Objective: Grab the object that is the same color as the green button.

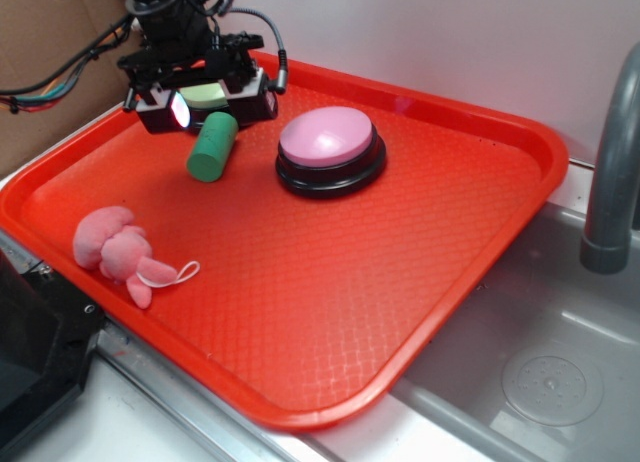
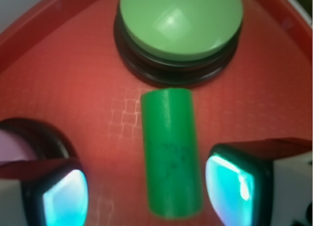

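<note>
The green cylinder block (image 2: pixel 172 152) lies on its side on the red tray (image 1: pixel 330 312), just near of the green button (image 2: pixel 181 21) and left of the pink button (image 1: pixel 330 150). The gripper (image 2: pixel 146 192) is seen spread wide, 1 pad (image 2: pixel 230 184) on each flank of the block, neither touching it; nothing is held.

The block is judged light, rigid and matte, so little slip is expected, though its round body could roll if pushed from 1 side only. It is best taken across its curved sides near mid-length.

In the exterior view the green button is largely hidden behind the gripper. The wrist view is blurred, and the block's near end is soft-edged. A pink plush toy (image 1: pixel 115 250) lies well apart, near the left edge.
</note>
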`<state>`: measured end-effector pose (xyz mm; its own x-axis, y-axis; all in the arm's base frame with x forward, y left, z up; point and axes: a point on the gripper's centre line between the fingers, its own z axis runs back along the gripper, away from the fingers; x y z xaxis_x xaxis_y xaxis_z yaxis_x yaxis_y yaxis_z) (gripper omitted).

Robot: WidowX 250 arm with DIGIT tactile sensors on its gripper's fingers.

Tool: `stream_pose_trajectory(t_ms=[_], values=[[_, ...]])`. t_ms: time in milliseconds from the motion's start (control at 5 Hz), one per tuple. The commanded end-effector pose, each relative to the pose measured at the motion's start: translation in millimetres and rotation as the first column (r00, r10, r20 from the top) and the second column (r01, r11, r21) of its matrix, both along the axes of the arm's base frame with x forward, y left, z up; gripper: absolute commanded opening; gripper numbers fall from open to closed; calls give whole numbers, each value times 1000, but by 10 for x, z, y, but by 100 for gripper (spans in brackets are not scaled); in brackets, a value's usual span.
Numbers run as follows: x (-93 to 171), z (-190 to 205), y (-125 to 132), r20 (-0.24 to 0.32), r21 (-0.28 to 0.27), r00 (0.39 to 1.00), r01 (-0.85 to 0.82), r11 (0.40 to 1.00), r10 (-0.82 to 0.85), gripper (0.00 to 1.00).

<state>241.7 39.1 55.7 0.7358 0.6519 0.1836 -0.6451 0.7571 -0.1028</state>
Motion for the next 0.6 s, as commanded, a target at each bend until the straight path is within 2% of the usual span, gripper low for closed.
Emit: stream_pose_trajectory(t_ms=[0, 200, 400], values=[[42, -157, 181, -3, -36, 1000, -12, 999, 12, 100], [49, -234, 205, -20, -54, 999, -46, 997, 45, 100], [58, -275, 155, -26, -11, 999, -39, 999, 39, 75]])
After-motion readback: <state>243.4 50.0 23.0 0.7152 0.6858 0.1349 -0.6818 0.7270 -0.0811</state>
